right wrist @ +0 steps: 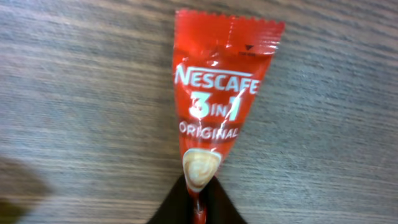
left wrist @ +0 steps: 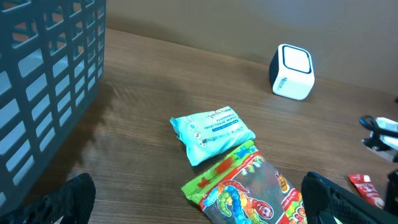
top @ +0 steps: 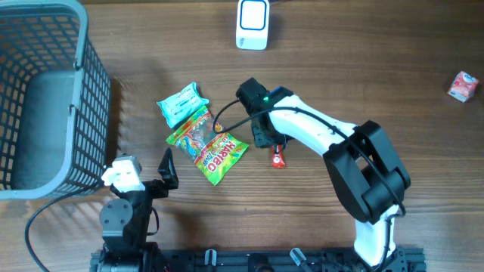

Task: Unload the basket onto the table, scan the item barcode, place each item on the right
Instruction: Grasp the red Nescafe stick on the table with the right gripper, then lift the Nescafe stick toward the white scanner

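While the right gripper [right wrist: 196, 208] works: clenched on the tail of the red Nescafé sachet [right wrist: 217, 93], mid-table.
Left gripper [left wrist: 199, 208]: released, idle near the front edge.
Doing it well: lift cleanly, then show each face to the scanner [top: 252, 24] at the far edge.
Surface: brown wood-grain table [top: 393, 60]; room beyond unseen.

Red sachet [right wrist: 214, 93] reading NESCAFE 3in1 ORIGINAL, green candy bag [top: 208, 146] marked HARIBO
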### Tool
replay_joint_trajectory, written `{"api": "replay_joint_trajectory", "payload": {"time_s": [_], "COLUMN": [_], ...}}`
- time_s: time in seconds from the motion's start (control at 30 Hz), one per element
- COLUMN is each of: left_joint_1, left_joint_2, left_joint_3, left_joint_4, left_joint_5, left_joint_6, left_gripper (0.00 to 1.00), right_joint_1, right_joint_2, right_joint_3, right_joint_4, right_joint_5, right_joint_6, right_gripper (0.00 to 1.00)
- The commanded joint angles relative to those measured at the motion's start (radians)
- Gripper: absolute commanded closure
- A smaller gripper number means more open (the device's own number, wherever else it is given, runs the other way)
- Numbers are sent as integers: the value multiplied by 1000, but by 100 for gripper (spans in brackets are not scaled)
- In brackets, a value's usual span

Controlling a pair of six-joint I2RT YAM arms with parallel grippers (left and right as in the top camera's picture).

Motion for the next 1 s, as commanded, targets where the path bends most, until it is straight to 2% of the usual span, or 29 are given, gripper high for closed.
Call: {"api": "replay_joint_trajectory", "payload": {"time_s": [0.0, 0.07, 0.17, 0.23, 0.33, 0.47, 0.5, 0.6, 0.7, 0.73, 0.9, 0.97], "left_joint_1": [4, 4, 4, 4, 4, 4, 4, 4, 4, 4, 4, 4], "left_joint_2": [-6, -6, -6, -6, -6, -6, -6, -6, -6, -6, -6, -6], "left_joint_3": [-6, -6, -6, -6, -6, -6, -6, -6, -6, -6, -6, -6], "left_joint_4": [2, 2, 2, 2, 2, 2, 2, 2, 2, 2, 2, 2], "left_joint_5": [11, 11, 11, 12, 11, 11, 11, 11, 11, 11, 11, 11], "left_joint_6": [-2, -2, -2, -2, -2, -2, -2, -2, -2, -2, -2, -2], "left_gripper": [0, 0, 0, 0, 0, 0, 0, 0, 0, 0, 0, 0], "right_joint_1": [-10, -17, -38, -61, -104, -120, -118, -124, -125, -123, -121, -119], "right_joint_2": [123, 114, 66, 23, -24, -27, -27, -27, -27, -27, -27, -27], "right_joint_3": [-98, -34, 98, 159, 171, 156, 154, 154, 156, 156, 156, 156], "right_joint_4": [-18, -67, -177, -236, -305, -207, -162, 45, 267, 301, 404, 482], "right_joint_5": [-113, -260, -595, -951, -1360, -1576, -1609, -1748, -1781, -1781, -1781, -1781], "right_joint_6": [-5, -82, -240, -475, -792, -1186, -1240, -1175, -961, -959, -1135, -1151], "right_gripper": [95, 96, 95, 95, 96, 96, 95, 96, 95, 95, 96, 95]}}
